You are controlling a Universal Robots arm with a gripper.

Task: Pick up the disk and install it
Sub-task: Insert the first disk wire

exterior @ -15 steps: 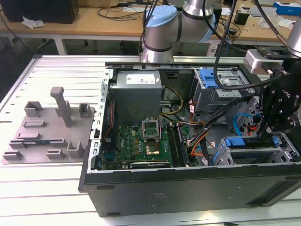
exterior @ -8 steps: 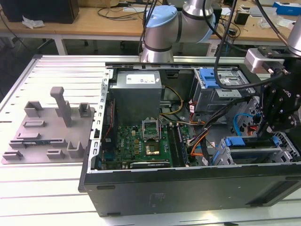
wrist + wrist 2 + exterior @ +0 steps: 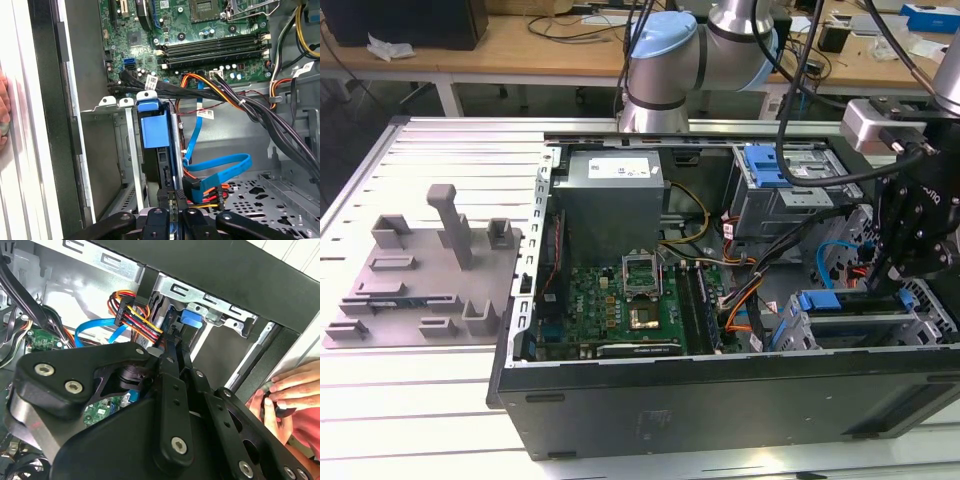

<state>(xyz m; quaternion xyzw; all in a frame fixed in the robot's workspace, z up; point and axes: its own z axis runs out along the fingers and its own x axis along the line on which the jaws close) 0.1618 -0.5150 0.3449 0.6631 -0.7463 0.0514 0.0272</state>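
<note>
Disk (image 3: pixel 152 131) stands edge-on inside the metal drive cage (image 3: pixel 131 145), with the gripper (image 3: pixel 173 200) fingers drawn narrow, seemingly pinching its end. Pushed askew, its blue frame could jam against the cage walls, and the blue cable (image 3: pixel 220 164) just beside it may snag.

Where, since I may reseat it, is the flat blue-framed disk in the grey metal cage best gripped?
Probably the exposed blue edge of the disk, pinched across its thickness, coming straight in from the open side of the case. It stands on edge between the cage walls, so its broad faces are shut in.
</note>
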